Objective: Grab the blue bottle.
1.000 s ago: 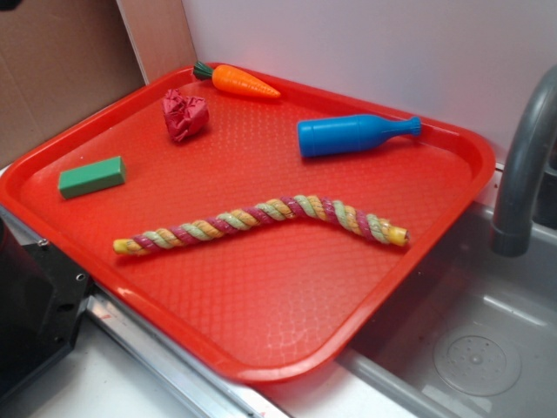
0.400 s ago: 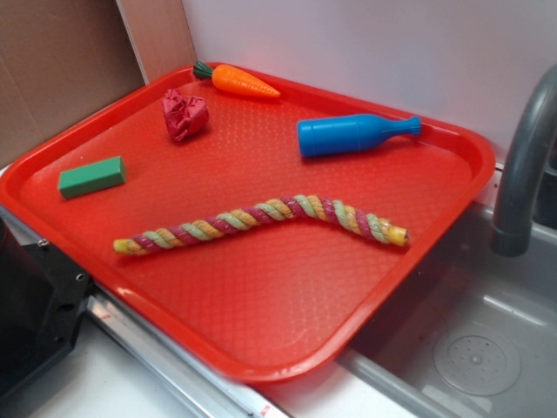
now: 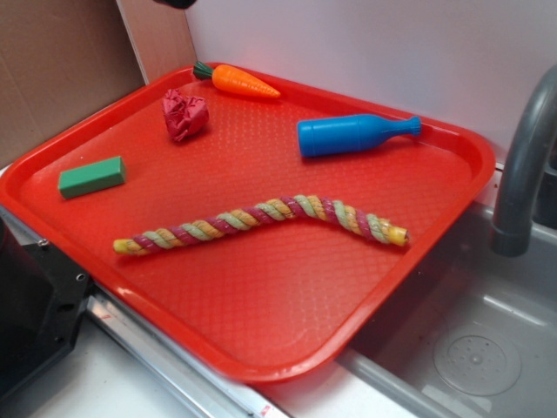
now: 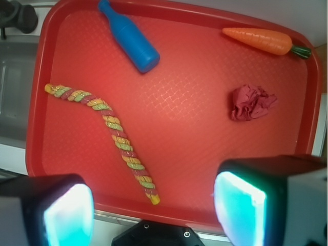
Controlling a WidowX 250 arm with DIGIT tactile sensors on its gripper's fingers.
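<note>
The blue bottle (image 3: 348,135) lies on its side on the red tray (image 3: 261,313), at the back right, neck pointing right. In the wrist view the bottle (image 4: 130,38) lies near the top left, far from the jaws. My gripper (image 4: 154,215) is open and empty, high above the tray's near edge, its two pads wide apart at the bottom of the wrist view. In the exterior view only a dark bit of the arm (image 3: 177,3) shows at the top edge.
On the tray lie a toy carrot (image 3: 242,81), a crumpled red ball (image 3: 184,115), a green block (image 3: 91,177) and a long twisted rope (image 3: 261,222). A grey faucet (image 3: 522,165) and sink (image 3: 470,348) stand to the right. A white wall is behind.
A dark bit of the arm has come into the exterior view at the top edge. The things on the tray have not moved.
</note>
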